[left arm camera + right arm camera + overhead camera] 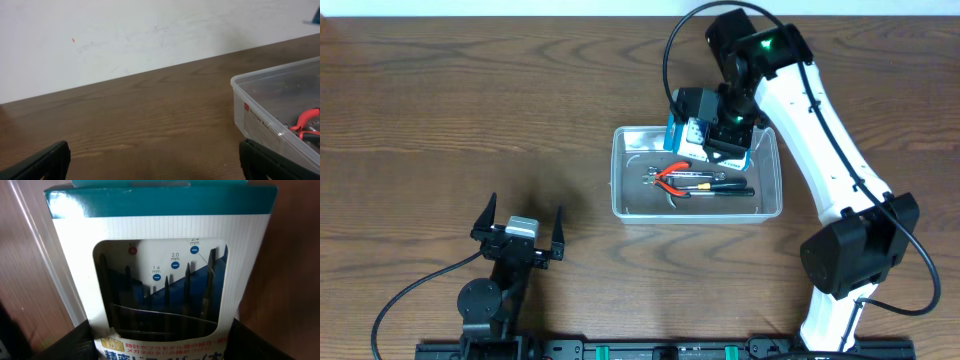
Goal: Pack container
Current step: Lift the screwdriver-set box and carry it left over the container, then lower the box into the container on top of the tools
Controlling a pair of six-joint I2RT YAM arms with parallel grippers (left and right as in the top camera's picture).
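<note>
right tool clamped on the screwdriver box, jaws on its two side edges. wrist view has the box face-on, window and bits toward the camera. box hangs at the far rim of the container, which sits on the table right of centre; cannot tell if box and rim touch. in the container: red-handled pliers and a dark-handled tool, lying across the middle. left tool released, jaws spread, raised over the table, well apart from the container. step in hand, as i read it: get the box down inside. to do it well: clear the far wall first, tip the box flat, lower it onto bare floor by that wall rather than onto the pliers, and let go only once it is supported. risk: a box edge catches the rim and the light container skids.
</note>
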